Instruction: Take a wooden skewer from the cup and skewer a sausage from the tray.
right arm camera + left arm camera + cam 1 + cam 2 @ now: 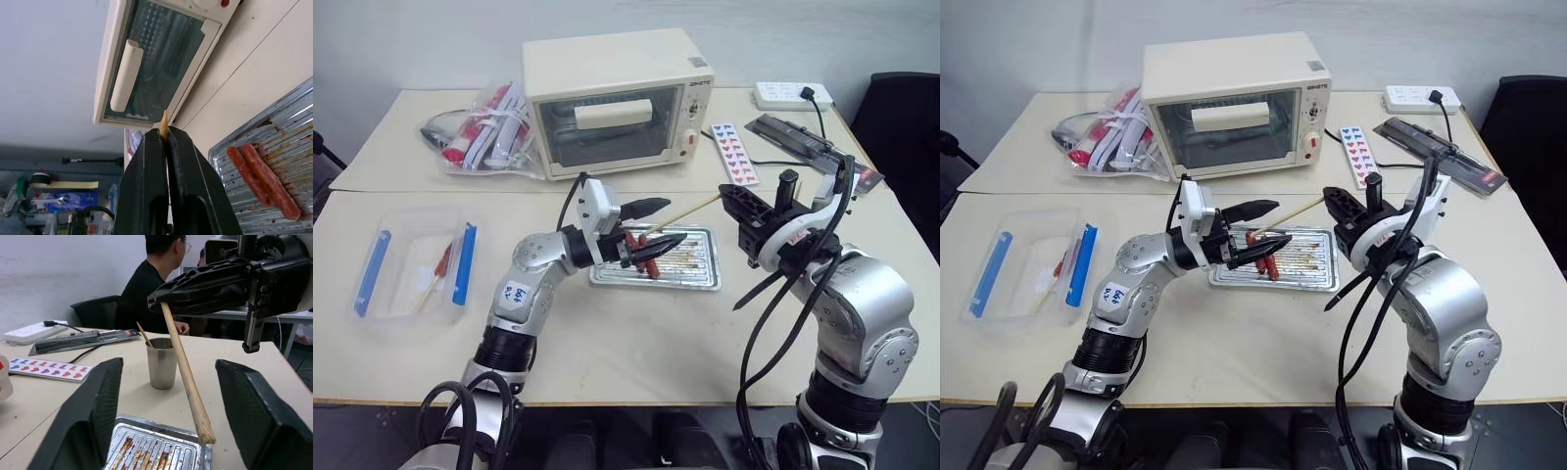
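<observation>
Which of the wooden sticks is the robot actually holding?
The long wooden skewer pinched in the shut fingers of the right gripper, slanting out over the tray. The other skewer just stands in the cup, untouched.

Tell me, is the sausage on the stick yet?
Not yet. Done: the right claw is shut on a wooden skewer, already out of the cup. Happening now: the left claw, fingers apart, hovers over the tray right by the two sausages, with the skewer reaching toward it. Left to do: the sausages lie side by side on the tray, and none is skewered.
</observation>
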`<act>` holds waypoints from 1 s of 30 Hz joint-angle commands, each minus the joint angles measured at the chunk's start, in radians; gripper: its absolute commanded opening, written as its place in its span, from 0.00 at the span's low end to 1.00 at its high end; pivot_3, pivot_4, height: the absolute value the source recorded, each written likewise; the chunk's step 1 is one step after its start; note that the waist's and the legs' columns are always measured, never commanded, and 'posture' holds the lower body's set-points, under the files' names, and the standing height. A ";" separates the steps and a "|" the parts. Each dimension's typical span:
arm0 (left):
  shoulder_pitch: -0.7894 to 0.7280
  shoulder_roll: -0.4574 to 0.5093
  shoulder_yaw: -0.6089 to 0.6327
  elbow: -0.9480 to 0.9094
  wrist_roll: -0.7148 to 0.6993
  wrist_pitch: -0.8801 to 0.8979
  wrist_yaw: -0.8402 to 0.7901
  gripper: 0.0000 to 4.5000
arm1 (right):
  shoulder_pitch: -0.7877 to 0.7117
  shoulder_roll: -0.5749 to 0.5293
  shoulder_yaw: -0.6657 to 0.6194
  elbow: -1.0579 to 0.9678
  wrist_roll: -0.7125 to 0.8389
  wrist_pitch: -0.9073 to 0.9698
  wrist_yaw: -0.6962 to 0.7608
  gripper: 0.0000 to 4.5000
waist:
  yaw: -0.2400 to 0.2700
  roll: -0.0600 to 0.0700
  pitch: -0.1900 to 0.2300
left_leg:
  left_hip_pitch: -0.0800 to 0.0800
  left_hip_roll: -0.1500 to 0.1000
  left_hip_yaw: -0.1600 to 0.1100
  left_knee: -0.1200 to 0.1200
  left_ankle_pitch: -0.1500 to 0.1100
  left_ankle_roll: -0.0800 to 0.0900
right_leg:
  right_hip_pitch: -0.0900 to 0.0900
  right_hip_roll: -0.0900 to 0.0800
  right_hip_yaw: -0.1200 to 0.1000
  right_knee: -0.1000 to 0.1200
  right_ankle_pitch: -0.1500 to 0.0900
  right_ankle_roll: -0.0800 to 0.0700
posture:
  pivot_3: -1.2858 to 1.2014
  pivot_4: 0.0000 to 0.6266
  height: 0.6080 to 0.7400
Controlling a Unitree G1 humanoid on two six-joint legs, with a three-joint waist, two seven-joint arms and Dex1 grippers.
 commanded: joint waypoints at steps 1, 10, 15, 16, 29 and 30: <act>0.019 0.007 0.009 -0.091 -0.030 0.029 0.009 0.44 | 0.004 -0.019 0.015 -0.048 0.017 -0.023 0.012 0.00 | 0.001 0.000 0.000 | 0.000 0.000 0.000 0.000 0.000 0.000 | 0.000 0.000 0.000 0.000 0.000 0.000 | 0.52 0.24 1.00; 0.057 -0.005 0.004 -0.156 -0.030 0.069 0.046 0.40 | 0.018 -0.031 0.031 -0.049 0.017 -0.051 0.027 0.00 | 0.002 0.000 0.000 | 0.000 0.000 0.000 0.000 0.000 0.000 | 0.000 0.000 0.000 0.000 0.000 0.000 | 0.52 0.24 1.00; 0.048 -0.022 0.008 -0.128 -0.025 0.057 0.069 0.40 | 0.015 -0.029 0.035 -0.053 0.017 -0.062 0.028 0.00 | 0.002 0.000 0.000 | 0.000 0.000 0.000 0.000 0.000 0.000 | 0.000 0.000 0.000 -0.001 0.000 0.000 | 0.52 0.24 1.00; 0.048 -0.026 0.010 -0.125 -0.026 0.057 0.075 0.40 | 0.015 -0.029 0.035 -0.054 0.017 -0.064 0.027 0.00 | 0.002 0.000 0.000 | 0.000 0.000 0.000 0.000 0.000 0.000 | 0.000 0.000 0.000 0.000 0.000 0.000 | 0.52 0.24 1.00; 0.004 -0.050 0.023 -0.077 -0.020 0.040 0.098 0.00 | 0.015 -0.026 0.038 -0.062 0.017 -0.083 0.034 0.00 | 0.003 0.000 0.000 | 0.000 0.000 0.000 0.000 0.000 0.000 | 0.000 0.000 0.000 -0.001 0.000 0.000 | 0.52 0.24 1.00; 0.002 -0.051 0.024 -0.076 -0.019 0.039 0.100 0.00 | 0.016 -0.027 0.038 -0.062 0.017 -0.083 0.035 0.00 | 0.002 0.000 0.000 | 0.000 0.000 0.000 0.000 0.000 0.000 | 0.000 0.000 0.000 -0.001 0.000 0.000 | 0.52 0.24 1.00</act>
